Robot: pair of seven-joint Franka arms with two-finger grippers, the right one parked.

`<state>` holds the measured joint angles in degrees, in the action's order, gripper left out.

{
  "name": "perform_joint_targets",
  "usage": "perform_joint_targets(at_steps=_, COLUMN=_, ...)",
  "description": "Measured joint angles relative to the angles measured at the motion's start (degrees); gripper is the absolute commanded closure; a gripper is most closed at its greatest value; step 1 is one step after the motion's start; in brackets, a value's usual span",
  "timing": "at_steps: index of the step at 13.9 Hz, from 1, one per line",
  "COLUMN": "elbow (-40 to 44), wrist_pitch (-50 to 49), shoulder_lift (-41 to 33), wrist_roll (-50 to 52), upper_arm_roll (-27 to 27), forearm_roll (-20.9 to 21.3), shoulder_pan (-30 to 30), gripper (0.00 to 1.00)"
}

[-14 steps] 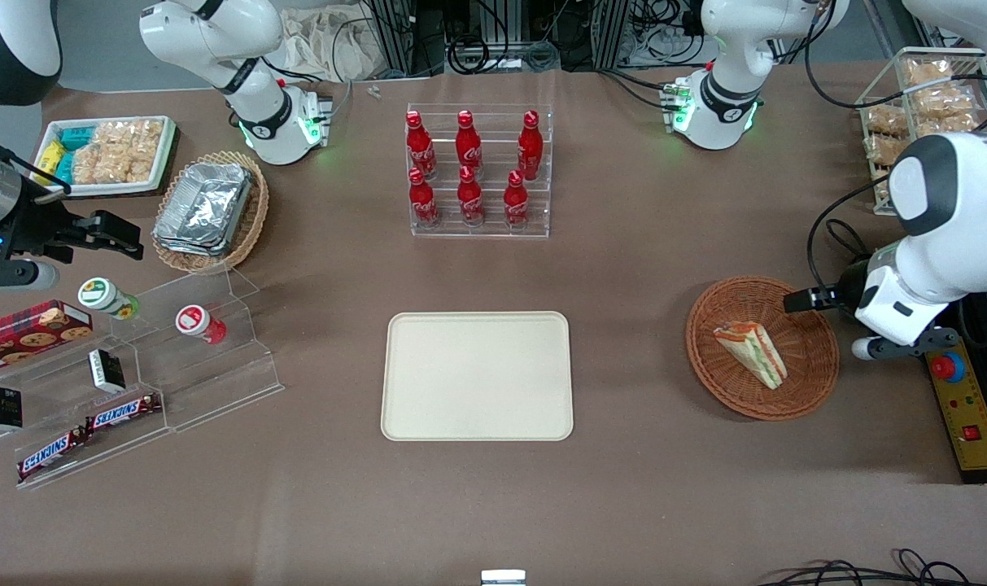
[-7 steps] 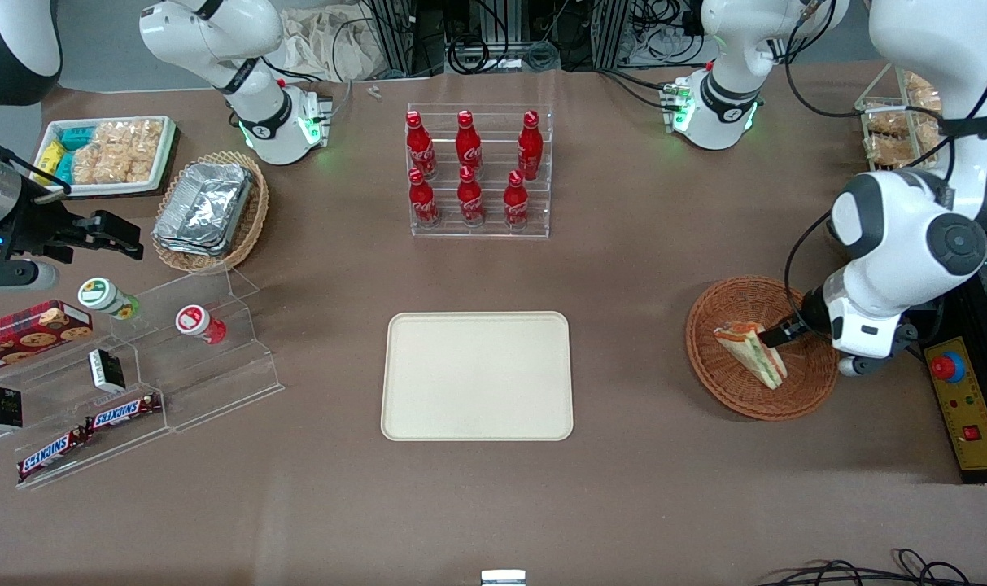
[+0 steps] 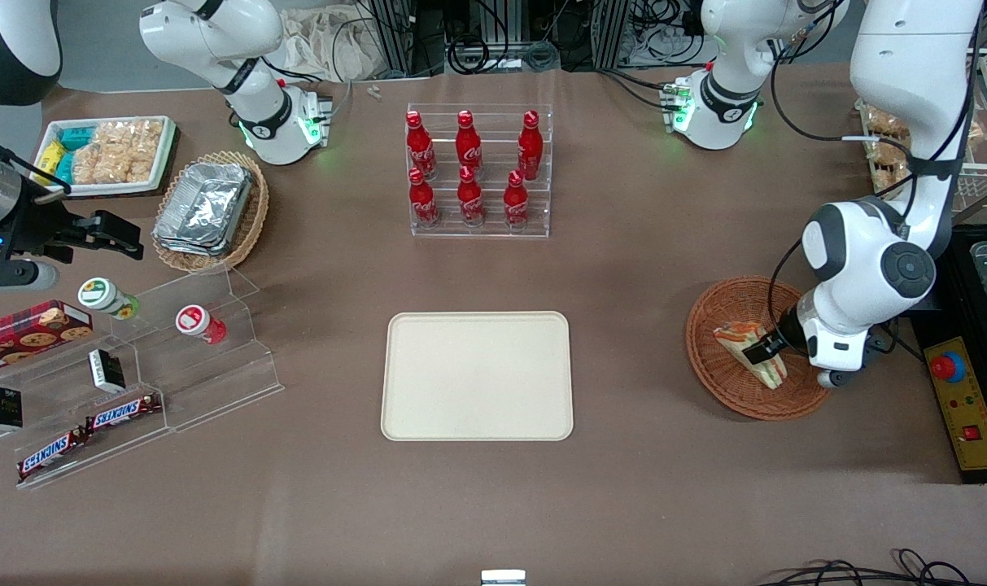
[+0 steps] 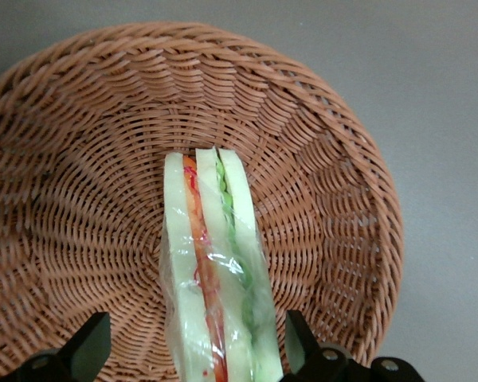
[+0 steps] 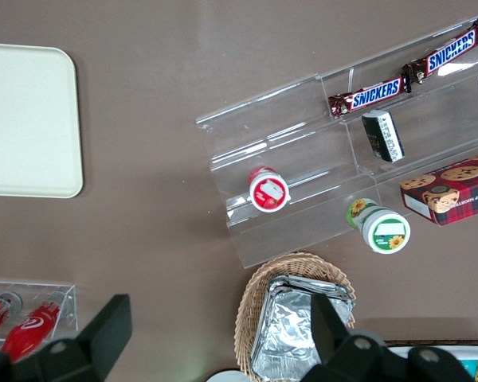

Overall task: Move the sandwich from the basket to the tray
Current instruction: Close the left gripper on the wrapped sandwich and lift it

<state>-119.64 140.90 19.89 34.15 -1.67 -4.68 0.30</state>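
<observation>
I see the sandwich (image 4: 217, 270) lying in the reddish-brown wicker basket (image 3: 725, 382), its long axis running slantwise in the front view: the orange-topped end points toward the bottle rack, the narrower end toward the front camera and the working arm's end of the table. It stands on its edge, clear wrap, pale bread with one orange-red layer and one green layer. My gripper (image 4: 195, 346) is still above the basket, fingers (image 4: 92, 344) spread wide, one on each side of the sandwich, not touching it. The cream tray (image 3: 477, 376) sits well apart from the basket, toward the parked arm's end.
</observation>
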Motion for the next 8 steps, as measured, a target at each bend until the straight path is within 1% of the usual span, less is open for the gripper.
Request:
perform_joint_targets(at_steps=1, elbow=0.0, wrist_pitch=0.1, shoulder_lift=0.39, wrist_roll=0.18, upper_arm_roll=-0.02, forearm_roll=0.0, shoulder_pan=0.0, gripper=0.14)
perform_joint_targets(at_steps=2, elbow=0.0, wrist_pitch=0.2, shoulder_lift=0.64, wrist_roll=0.45, upper_arm_roll=-0.04, forearm_roll=0.0, shoulder_pan=0.0, gripper=0.25)
perform_joint_targets(at_steps=3, elbow=0.0, wrist_pitch=0.28, shoulder_lift=0.75, wrist_roll=0.75, upper_arm_roll=-0.08, forearm_roll=0.0, shoulder_pan=0.0, gripper=0.44)
perform_joint_targets(at_steps=6, elbow=0.04, wrist_pitch=0.23, shoulder_lift=0.74, wrist_roll=0.92, upper_arm_roll=-0.14, forearm_roll=0.0, shoulder_pan=0.0, gripper=0.9)
perform_joint_targets(at_steps=7, elbow=0.23, wrist_pitch=-0.23, shoulder_lift=0.73, wrist_roll=0.92, upper_arm_roll=-0.18, forearm_roll=0.0, shoulder_pan=0.0, gripper=1.0)
perform_joint_targets(at_steps=8, elbow=0.96, wrist_pitch=-2.02, shoulder_lift=0.63, wrist_roll=0.93, upper_arm_roll=-0.24, forearm_roll=0.0, shoulder_pan=-0.01, gripper=1.0)
